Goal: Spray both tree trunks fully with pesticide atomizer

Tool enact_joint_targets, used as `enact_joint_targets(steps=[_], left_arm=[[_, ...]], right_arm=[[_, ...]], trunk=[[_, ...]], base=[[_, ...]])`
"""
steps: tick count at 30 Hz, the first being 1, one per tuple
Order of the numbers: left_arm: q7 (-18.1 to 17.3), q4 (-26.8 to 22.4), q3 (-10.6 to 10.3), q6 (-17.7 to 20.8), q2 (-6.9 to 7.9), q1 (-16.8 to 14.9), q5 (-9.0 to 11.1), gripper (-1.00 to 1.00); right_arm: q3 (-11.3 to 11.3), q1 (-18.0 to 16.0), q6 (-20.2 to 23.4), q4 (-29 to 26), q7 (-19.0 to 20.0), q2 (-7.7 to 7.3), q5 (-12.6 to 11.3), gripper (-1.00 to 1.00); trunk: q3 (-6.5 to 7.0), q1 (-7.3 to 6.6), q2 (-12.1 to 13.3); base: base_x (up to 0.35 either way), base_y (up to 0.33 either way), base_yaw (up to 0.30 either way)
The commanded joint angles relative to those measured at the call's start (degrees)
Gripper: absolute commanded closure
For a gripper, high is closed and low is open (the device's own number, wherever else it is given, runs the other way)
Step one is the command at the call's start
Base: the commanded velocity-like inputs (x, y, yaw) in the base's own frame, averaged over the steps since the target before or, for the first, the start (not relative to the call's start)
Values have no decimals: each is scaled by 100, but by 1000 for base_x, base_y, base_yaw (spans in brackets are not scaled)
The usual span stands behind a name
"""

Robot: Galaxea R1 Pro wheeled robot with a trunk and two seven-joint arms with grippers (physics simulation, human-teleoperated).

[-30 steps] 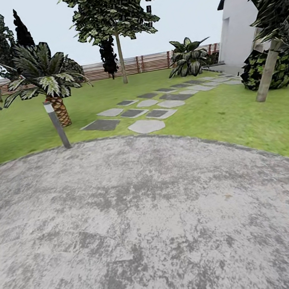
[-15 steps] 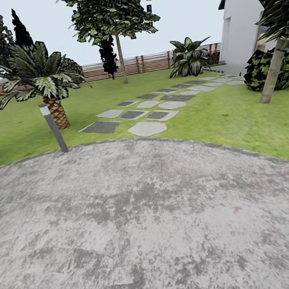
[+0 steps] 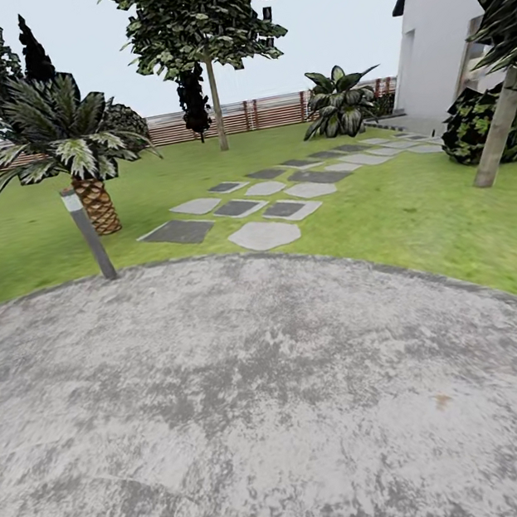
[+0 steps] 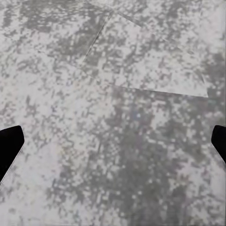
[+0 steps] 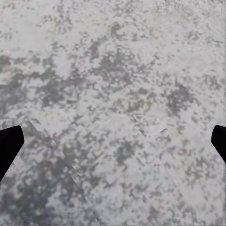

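A broad round patch of mottled grey paving (image 3: 259, 410) spreads underfoot, rough and blotchy, its curved edge meeting a green lawn (image 3: 419, 215). At that edge a slim grey bollard post with a pale top (image 3: 89, 234) leans slightly. Flat stepping slabs (image 3: 264, 235), some pale grey and some darker, irregular in outline, trail across the grass toward a white-walled building (image 3: 441, 43). A short palm with a scaly brown stem and striped leaves (image 3: 98, 203) stands just beyond the post. Farther back, near a reddish-brown horizontal-slat fence (image 3: 268, 111), a tall tree rises on a thin, straight, upright trunk (image 3: 217, 105) under a dark leafy crown. Another pale trunk (image 3: 500, 130) slants at the far right beside a dark bush (image 3: 481, 129).

In each wrist view the same speckled grey paving lies below, with faint seams between pieces. The left gripper (image 4: 113, 141) shows two black fingertips far apart, nothing between them; the right gripper (image 5: 113, 141) is spread just as wide and likewise holds nothing.
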Motion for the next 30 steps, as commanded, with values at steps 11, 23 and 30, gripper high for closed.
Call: enact_joint_targets(steps=[11,23,30], left_arm=[[-2,3,1,-18,3,-3,31,-100],[-9,10,1,-25,2,-3,31,-100],[-11,11,1,-27,0,-3,24,-100]], right_arm=[[-31,-3,-1540,72,-24,1,-30,-100],[-56,-342,227,-4845,-434,50,-319,-100],[-24,-405,1882,-5436,-466,57,-322,-100]], trunk=[[-5,2,-1],[-5,2,-1],[-5,2,-1]], base=[[340,0,0],[339,0,0],[339,0,0]])
